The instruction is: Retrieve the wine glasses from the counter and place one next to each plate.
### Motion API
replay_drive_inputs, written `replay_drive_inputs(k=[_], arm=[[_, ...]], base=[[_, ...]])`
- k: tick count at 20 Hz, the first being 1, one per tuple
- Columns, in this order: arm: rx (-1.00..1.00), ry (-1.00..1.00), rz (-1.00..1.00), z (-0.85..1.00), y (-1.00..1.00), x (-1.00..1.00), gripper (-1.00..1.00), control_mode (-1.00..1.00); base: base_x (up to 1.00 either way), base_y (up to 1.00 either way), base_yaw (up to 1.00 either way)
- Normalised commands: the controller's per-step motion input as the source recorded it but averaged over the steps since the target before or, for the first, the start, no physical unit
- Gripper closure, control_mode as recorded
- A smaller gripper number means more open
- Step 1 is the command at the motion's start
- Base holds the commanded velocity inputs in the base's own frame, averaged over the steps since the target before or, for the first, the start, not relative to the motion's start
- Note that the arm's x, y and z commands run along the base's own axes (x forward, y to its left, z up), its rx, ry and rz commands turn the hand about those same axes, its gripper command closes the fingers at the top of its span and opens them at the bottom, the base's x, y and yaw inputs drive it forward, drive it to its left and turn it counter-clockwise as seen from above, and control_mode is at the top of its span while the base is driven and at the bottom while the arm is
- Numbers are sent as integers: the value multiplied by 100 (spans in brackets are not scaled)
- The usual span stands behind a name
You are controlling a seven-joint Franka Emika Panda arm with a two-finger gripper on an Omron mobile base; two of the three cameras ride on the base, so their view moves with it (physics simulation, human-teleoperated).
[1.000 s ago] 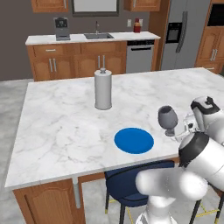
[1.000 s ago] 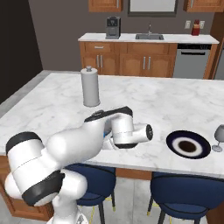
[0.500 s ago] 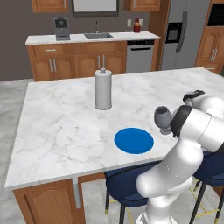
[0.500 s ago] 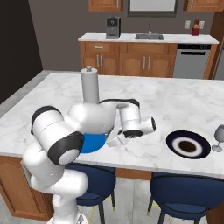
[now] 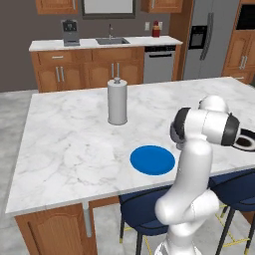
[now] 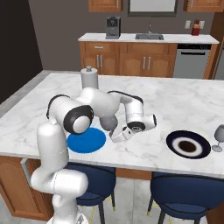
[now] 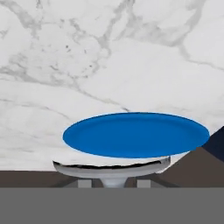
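Since a second ago, the arm swings the darker wine glass [image 6: 109,123] leftward, a little nearer the blue plate [image 6: 86,140].

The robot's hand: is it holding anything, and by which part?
Yes: the gripper holds a wine glass, gripped by its stem, its bowl beside the blue plate.

White arm folded low, pincer [image 6: 117,134] partly closed around a glass stem.
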Motion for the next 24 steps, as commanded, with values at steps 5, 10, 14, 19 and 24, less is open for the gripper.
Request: replay_drive_inputs(k=[5,10,14,19,24], arm=[[2,4,0,-38,0,45,100,-100],[4,0,0,-33,0,5,100,-100],[0,0,0,-28,0,9,100,-100],[-4,-2,0,-21,3,11,100,-100],[-3,-1,0,-27,0,11,100,-100]], base=[[0,0,0],[0,0,0],[0,0,0],[0,0,0],[0,0,0]])
